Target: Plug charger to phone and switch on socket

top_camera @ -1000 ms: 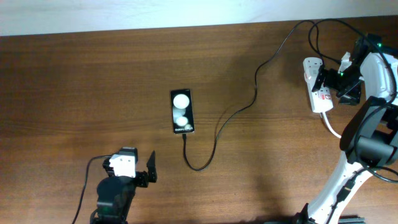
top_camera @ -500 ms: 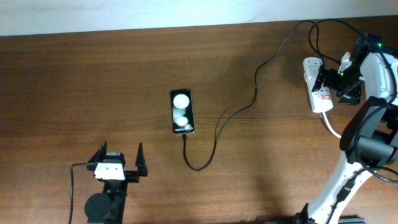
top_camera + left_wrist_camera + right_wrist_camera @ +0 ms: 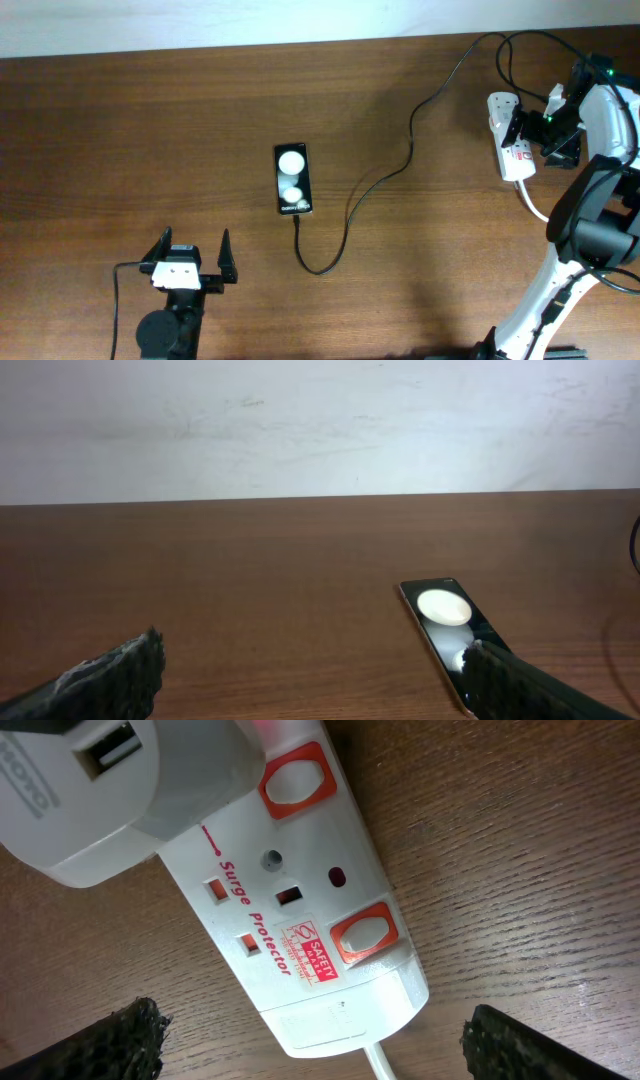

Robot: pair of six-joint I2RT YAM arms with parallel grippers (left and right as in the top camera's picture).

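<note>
- Overhead view: a dark wooden table [image 3: 150,120] is seen from above. A black phone [image 3: 293,179] lies flat near its middle, with two white round spots on its face.
- A thin black charger cable [image 3: 380,182] is seen meeting the phone's near end. It loops once, then runs up toward the far right corner. Whether its tip is fully seated in the phone cannot be told.
- A white power strip [image 3: 508,140] is laid at the right side, well apart from the phone. The right gripper [image 3: 540,135] is poised over it.
- In the right wrist view the right gripper's fingers [image 3: 110,1045] are spread wide to either side of the power strip, with nothing held.
- A red switch [image 3: 293,782] is shown just beside a white adapter [image 3: 100,790]. A second red switch [image 3: 362,933] sits nearer the cord end.
- The left gripper [image 3: 195,245] is parked at the near left, wide open and empty.
- Switching on is judged to be the step in hand, and the red switch beside the adapter is likely the one wanted.
- One fingertip should be centred on it and pushed straight down, since the light power strip could be slid or tipped by a slanted push.
</note>
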